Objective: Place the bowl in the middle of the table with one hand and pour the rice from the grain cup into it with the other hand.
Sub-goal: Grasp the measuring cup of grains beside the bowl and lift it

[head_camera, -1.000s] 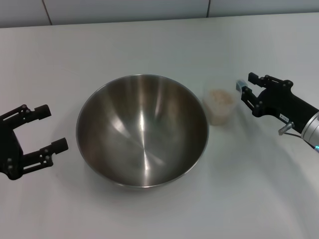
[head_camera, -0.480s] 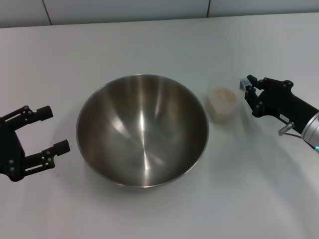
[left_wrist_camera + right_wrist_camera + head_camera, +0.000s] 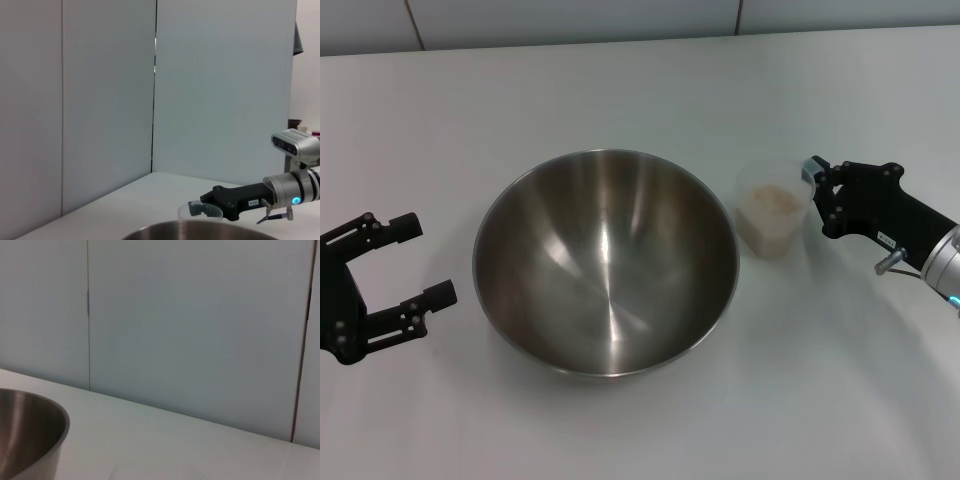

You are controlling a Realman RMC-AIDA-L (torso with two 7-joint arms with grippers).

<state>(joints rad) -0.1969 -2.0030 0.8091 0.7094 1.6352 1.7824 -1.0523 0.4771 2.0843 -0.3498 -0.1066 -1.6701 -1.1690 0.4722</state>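
Observation:
The big steel bowl (image 3: 605, 262) sits on the white table (image 3: 620, 90), about at its middle. Just right of it is the clear grain cup (image 3: 775, 228) with rice (image 3: 770, 199) inside. My right gripper (image 3: 813, 181) is shut on the cup's right rim, and the cup still stands on the table. My left gripper (image 3: 428, 260) stands open to the left of the bowl, a short gap away, holding nothing. In the left wrist view the bowl's rim (image 3: 200, 233) shows low down, with the cup's rim (image 3: 192, 216) and the right gripper (image 3: 202, 209) beyond it. The right wrist view shows the bowl's side (image 3: 25, 435).
Pale wall panels (image 3: 570, 20) run behind the table's far edge. Bare tabletop lies in front of the bowl and behind it.
The right gripper moved in toward the cup and shut on its rim. The cup shifted slightly right and is no higher than before. The left gripper and the bowl stayed put.

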